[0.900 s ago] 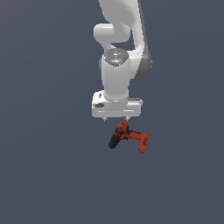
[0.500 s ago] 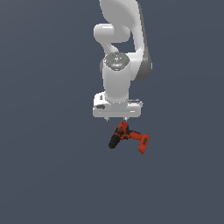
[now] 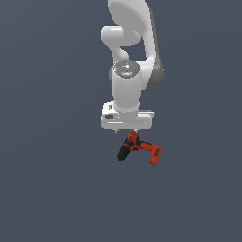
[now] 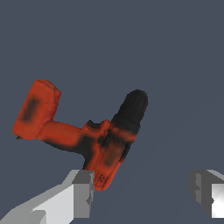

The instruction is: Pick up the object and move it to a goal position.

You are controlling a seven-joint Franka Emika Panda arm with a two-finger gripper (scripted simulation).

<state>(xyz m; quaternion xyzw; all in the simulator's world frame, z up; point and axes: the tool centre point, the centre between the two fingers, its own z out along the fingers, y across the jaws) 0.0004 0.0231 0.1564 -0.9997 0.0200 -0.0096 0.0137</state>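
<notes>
Exterior view: the white arm (image 3: 130,71) hangs straight down over a plain grey-blue ground, with the drill (image 3: 138,148) directly beneath its gripper (image 3: 126,131); the fingers are barely visible here, and whether the drill rests on the ground cannot be told. Wrist view: the gripper (image 4: 144,194) stands wide open, its two fingers well apart. One finger (image 4: 83,192) overlaps, in this view, the rear of the drill (image 4: 87,133) body; the other is clear of it. The black chuck points away from the fingers, the battery base off to one side.
</notes>
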